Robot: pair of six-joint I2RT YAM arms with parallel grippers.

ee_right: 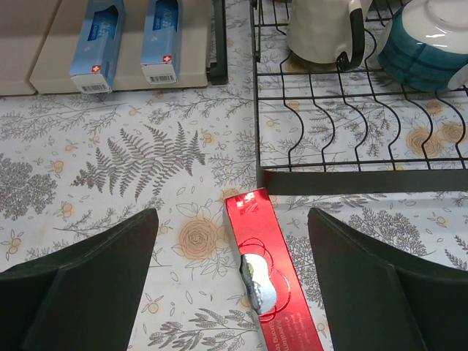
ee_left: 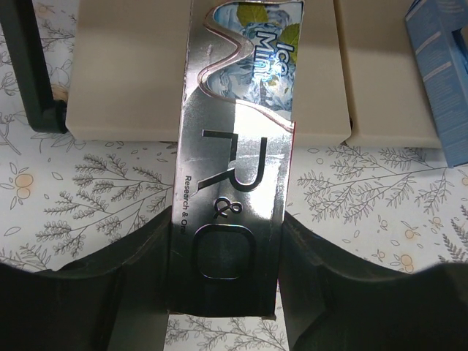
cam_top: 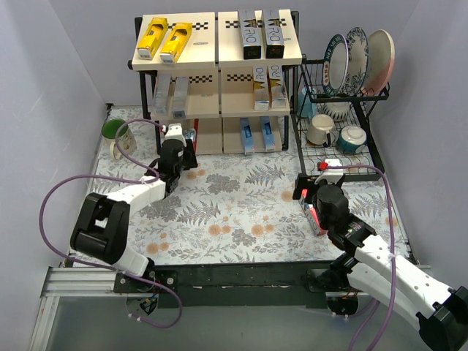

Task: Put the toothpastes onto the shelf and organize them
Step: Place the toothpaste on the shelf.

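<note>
Ten toothpastes we count on the shelf (cam_top: 205, 50), upper centre of the overhead view.
- Top tier: yellow pair (cam_top: 176, 41) at left, black pair (cam_top: 251, 35) at right.
- Middle tier: silver-grey pair (cam_top: 162, 93) at left, gold-white pair (cam_top: 276, 84) at right.
- Bottom tier: blue pair (cam_top: 247, 135), on the right board only.

Item eleven: silver carton (ee_left: 234, 183), lettered "R&O". The left gripper (ee_left: 223, 248) clamps it across its width, jaws drawn narrow against both long sides. Its far end points at the bottom tier's left board, upper middle of the left wrist view.

Item twelve: red carton (ee_right: 263, 270). It lies flat on the floral tablecloth (ee_right: 146, 161), lower centre of the right wrist view, just beside the front edge of the black wire dish rack (ee_right: 344, 124). The right gripper (ee_right: 232, 216) is spread wide with one finger on either side of it, gripping nothing. The fingers do not touch the cloth.

Also in the dish rack: cream mug (ee_right: 322, 25), teal cup (ee_right: 428, 36), three plates (cam_top: 357, 55) on edge.
</note>
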